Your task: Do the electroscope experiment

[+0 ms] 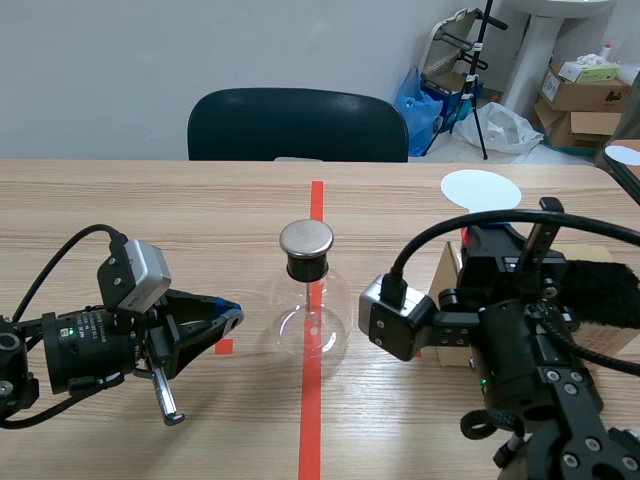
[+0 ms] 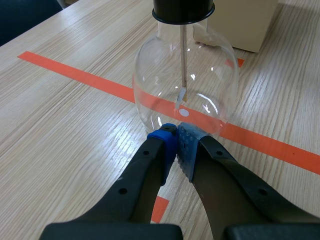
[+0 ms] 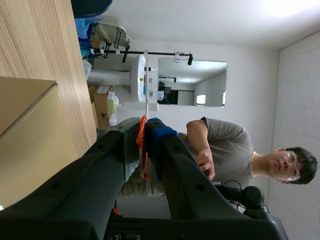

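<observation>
Two grippers, both clenched. Left gripper (image 2: 177, 136) closed on nothing, blue pads (image 2: 165, 137) pressed together, low over the desk (image 1: 150, 220) and just beside the glass base of the electroscope (image 2: 185, 85); contact with the glass not clear. Right gripper (image 3: 146, 135) clamped on the orange-red handle of a flat white disc, next to a cardboard box (image 3: 30, 140). Electroscope upright on the red tape line (image 1: 311, 420), mid desk, between both arms.

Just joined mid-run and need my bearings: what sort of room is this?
Probably a lab or office workroom: a wooden table with tape marks carrying a glass flask, an office chair behind it, and cardboard boxes stacked in the far corner.
</observation>
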